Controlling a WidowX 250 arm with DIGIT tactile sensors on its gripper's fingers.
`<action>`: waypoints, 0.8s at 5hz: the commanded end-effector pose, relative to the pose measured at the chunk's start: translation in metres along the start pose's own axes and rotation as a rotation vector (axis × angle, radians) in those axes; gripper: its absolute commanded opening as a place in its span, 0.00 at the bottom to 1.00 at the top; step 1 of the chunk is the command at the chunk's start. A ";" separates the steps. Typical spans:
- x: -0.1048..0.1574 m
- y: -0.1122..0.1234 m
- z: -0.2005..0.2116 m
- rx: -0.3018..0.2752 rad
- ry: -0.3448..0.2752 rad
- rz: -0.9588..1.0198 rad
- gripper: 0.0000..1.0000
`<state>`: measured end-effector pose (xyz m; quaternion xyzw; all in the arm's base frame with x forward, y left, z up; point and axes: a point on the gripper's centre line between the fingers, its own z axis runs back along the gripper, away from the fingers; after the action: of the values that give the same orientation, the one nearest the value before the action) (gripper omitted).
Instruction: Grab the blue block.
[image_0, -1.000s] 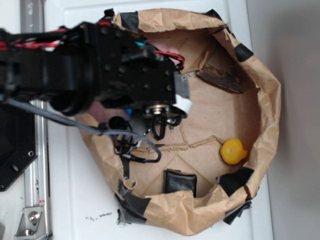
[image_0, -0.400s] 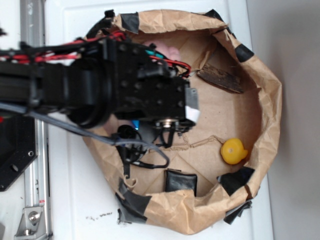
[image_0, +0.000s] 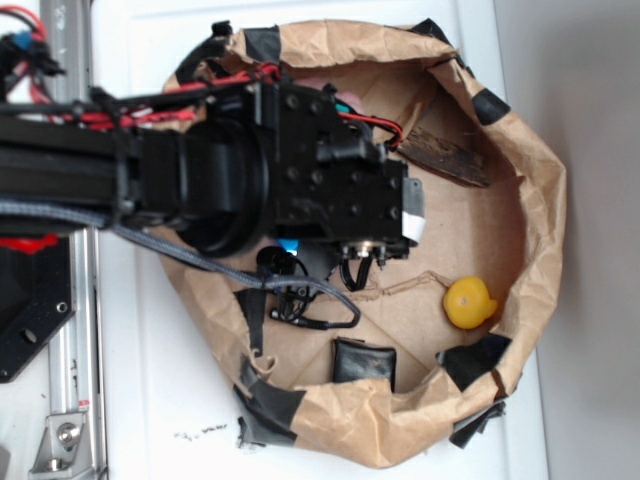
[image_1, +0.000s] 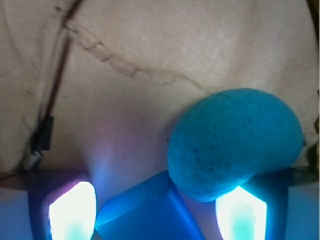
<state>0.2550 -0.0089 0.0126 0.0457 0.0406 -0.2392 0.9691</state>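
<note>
Gripper: spread, fingers straddling the blue block so closing would pinch it. Block: on the paper bag's floor, low between fingers, touching or just beside the teal ball.

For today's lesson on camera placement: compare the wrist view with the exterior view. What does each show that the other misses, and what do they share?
Only the wrist view shows the teal ball touching the blue block, and the glowing fingers either side of the block.

Only the exterior view shows the yellow duck, the dark wooden piece, the black pouch and the arm.

Both show the brown paper floor with its crease.
</note>
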 end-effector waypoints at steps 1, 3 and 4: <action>-0.039 -0.008 -0.019 -0.009 0.084 -0.205 1.00; -0.063 0.016 -0.004 -0.073 0.069 -0.242 1.00; -0.065 0.015 -0.015 -0.068 0.101 -0.240 1.00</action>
<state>0.2106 0.0339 0.0082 0.0200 0.1024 -0.3534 0.9297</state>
